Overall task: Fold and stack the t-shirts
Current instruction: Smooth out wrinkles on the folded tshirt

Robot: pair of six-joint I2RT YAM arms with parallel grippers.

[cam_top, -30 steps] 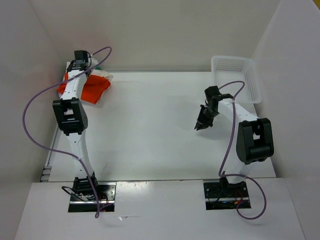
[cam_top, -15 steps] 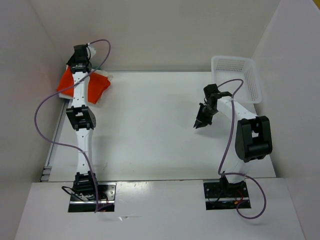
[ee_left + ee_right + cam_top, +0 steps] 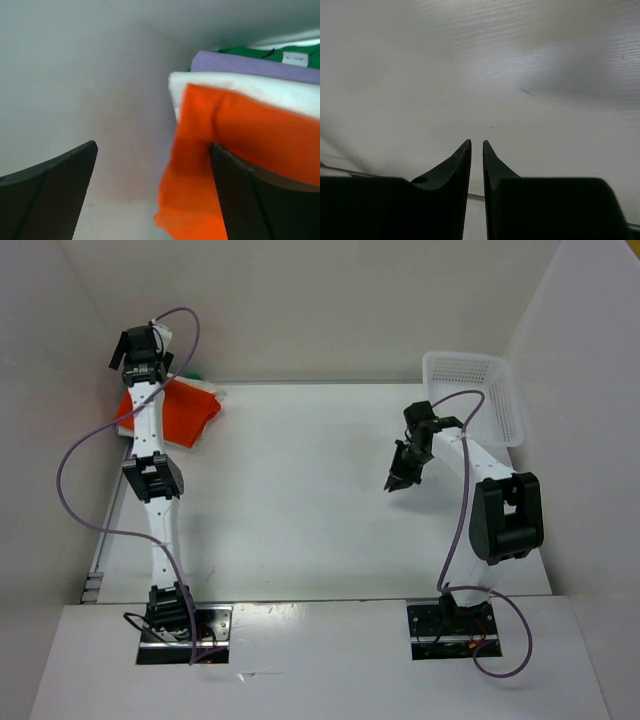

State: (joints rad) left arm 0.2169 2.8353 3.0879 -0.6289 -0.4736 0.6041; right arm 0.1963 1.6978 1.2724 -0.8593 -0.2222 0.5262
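Observation:
The t-shirts lie in a stack in the far left corner of the table. The orange-red one (image 3: 186, 416) (image 3: 250, 130) is on top, its edge hanging down loose. Under it show the white (image 3: 240, 85), the lavender (image 3: 250, 65) and the green (image 3: 255, 51) t-shirts. My left gripper (image 3: 140, 345) (image 3: 154, 145) is raised by the back wall beside the stack, open, with nothing between its fingers. The orange cloth lies just behind its right finger (image 3: 260, 200). My right gripper (image 3: 392, 484) (image 3: 476, 142) hovers over bare table right of centre, shut and empty.
A white mesh basket (image 3: 465, 357) stands at the far right against the side wall. White walls close in the table at the left, back and right. The left arm stretches far along the left wall.
My left gripper has opened wide, let go of the orange-red t-shirt and drawn up and back toward the corner wall. The right arm has barely shifted.

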